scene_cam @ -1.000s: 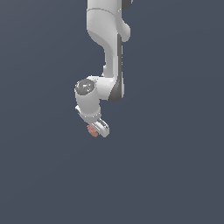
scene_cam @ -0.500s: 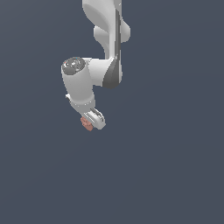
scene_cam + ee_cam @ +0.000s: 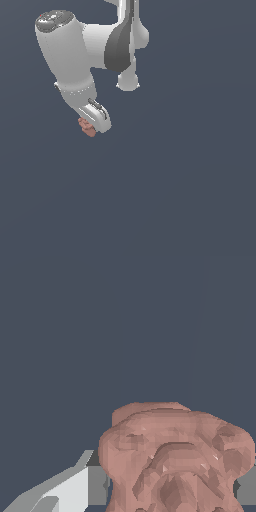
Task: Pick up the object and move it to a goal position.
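**Now carrying: the object is up in the end effector and on its way**

Right, the end effector (image 3: 91, 127) is clenched on the object (image 3: 87, 128), and that puts us in the carry step of this job. In the exterior view the reddish-pink, lumpy little blob pokes out at the tip of the white arm (image 3: 67, 52), tucked against the finger (image 3: 99, 116) that faces the camera. The other finger is hidden behind it. The wrist view backs up the grip: the object (image 3: 175, 456) fills the near part of the picture, bumpy and strawberry-like, with a white finger (image 3: 70, 491) just beside it and touching its flank.

Is it off the tabletop? I judge so. No shadow or contact line shows beneath it, though the flat grey background gives nothing firm to measure against.

What does the next move call for? A steady transfer towards the goal position with the squeeze kept constant. The object is tiny and uneven, so the grip sits on bumps, not flat faces, and a jerk could roll it out. No goal marker shows in either view, so I cannot say which way the travel must run or how much of it remains.

Around the arm, only plain dark grey shows. No other item appears in either picture, and nothing visible blocks the path in any direction.
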Controlling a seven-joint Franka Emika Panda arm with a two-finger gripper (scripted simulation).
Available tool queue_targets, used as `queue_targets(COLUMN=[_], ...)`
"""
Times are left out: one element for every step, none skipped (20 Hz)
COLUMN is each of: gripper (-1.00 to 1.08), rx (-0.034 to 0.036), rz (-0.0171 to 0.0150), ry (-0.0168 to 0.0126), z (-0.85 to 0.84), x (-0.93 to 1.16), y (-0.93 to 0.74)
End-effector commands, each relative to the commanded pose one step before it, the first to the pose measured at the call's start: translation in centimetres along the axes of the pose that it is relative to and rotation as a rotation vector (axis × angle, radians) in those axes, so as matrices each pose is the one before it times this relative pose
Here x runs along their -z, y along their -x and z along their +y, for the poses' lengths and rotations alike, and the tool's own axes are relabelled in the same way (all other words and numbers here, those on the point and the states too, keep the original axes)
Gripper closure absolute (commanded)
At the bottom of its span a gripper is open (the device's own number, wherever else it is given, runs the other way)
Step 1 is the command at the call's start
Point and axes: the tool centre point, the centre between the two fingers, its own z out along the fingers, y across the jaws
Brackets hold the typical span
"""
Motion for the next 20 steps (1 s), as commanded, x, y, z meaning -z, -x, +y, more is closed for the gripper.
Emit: queue_targets(gripper=[1.08, 1.08, 1.08, 1.08, 1.08, 1.08, 1.08, 1.08, 1.08, 1.08, 1.08, 1.08, 1.08, 1.08, 1.08, 1.08, 1.08, 1.08, 1.08, 1.08], rx=[0.00007, 0.00044, 0.00000, 0.00000, 0.00045, 0.00000, 0.00000, 0.00043, 0.00000, 0.00000, 0.00000, 0.00041, 0.00000, 0.00000, 0.00000, 0.00000, 0.00000, 0.00000, 0.00000, 0.00000], rz=[-0.00079, -0.00007, 0.00000, 0.00000, -0.00013, 0.00000, 0.00000, -0.00014, 0.00000, 0.00000, 0.00000, -0.00016, 0.00000, 0.00000, 0.00000, 0.00000, 0.00000, 0.00000, 0.00000, 0.00000], ry=[0.00077, 0.00021, 0.00000, 0.00000, -0.00013, 0.00000, 0.00000, -0.00018, 0.00000, 0.00000, 0.00000, -0.00021, 0.00000, 0.00000, 0.00000, 0.00000, 0.00000, 0.00000, 0.00000, 0.00000], z=[0.200, 0.023, 0.047, 0.041, 0.015, 0.031, 0.027, 0.004, 0.018, 0.014, 0.011, -0.008, 0.005, 0.003, 0.001, 0.000, -0.001, -0.001, -0.001, 0.000], x=[2.590, 0.899, 0.849, 0.789, 0.727, 0.673, 0.617, 0.559, 0.507, 0.454, 0.401, 0.348, 0.300, 0.253, 0.208, 0.166, 0.126, 0.089, 0.052, 0.017], y=[-0.523, -0.197, -0.198, -0.188, -0.168, -0.167, -0.156, -0.136, -0.134, -0.123, -0.112, -0.093, -0.088, -0.077, -0.065, -0.053, -0.042, -0.030, -0.018, -0.006])
